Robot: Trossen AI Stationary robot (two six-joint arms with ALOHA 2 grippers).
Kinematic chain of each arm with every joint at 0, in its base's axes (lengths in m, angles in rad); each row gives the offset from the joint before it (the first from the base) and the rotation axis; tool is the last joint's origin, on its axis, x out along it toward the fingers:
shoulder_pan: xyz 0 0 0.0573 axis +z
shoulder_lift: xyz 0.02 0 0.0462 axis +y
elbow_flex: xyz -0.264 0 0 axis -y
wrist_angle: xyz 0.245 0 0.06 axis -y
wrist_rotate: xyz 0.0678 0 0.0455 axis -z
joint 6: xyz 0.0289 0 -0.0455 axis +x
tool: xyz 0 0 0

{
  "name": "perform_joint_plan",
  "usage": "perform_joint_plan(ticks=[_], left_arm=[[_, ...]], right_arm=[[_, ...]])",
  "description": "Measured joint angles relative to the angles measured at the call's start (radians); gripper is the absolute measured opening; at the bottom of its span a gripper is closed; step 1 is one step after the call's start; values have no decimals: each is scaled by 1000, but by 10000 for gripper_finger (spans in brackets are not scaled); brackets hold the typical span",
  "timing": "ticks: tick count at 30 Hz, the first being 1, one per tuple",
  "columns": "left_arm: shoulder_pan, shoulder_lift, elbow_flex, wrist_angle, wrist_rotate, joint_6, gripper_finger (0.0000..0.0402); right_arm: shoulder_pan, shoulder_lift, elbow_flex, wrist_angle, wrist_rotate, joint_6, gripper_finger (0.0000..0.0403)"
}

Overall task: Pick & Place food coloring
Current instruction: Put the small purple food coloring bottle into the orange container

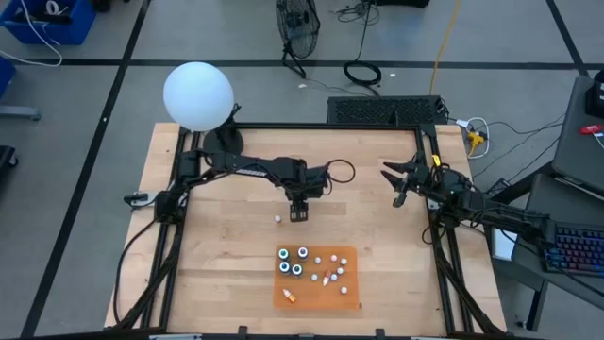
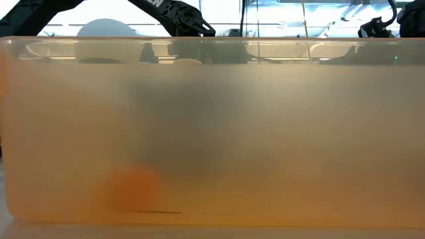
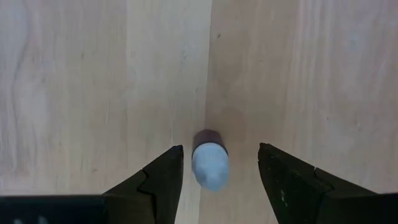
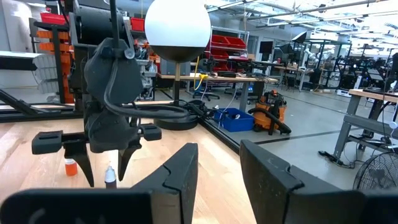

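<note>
1. Light wood table (image 1: 217, 274), grey floor with cables around it.
2. Orange bin (image 1: 351, 298) lower centre holds most food coloring (image 1: 300, 263).
3. Left gripper (image 1: 298, 215) open, straddling one small bottle (image 3: 209, 163) mid-frame, not touching.
4. Right gripper (image 1: 398, 185), upper right, fingers partly open, empty.

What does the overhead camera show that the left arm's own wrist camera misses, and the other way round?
Only the high view shows the orange bin with the cluster of tiny food coloring bottles, the waiting right gripper over bare table at the right, and the white globe lamp.

Only the left wrist view shows the small dark bottle with a whitish cap standing between open fingers, untouched.

Both show the left gripper and pale wooden table.
</note>
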Motion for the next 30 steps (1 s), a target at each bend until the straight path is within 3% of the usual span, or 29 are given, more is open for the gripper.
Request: perform_joint_plan(ticks=[8,17,24,30], left_arm=[[0,0,0,8,5,2,189],[1,0,0,2,6,10,62],[-20,-25,26,-68,-6,33,62],[-135,-100,154,-194,-51,23,62]], right_arm=[[0,0,0,0,0,0,110],[0,0,0,0,0,0,110],[0,0,0,0,0,0,110],[0,0,0,1,0,0,110]])
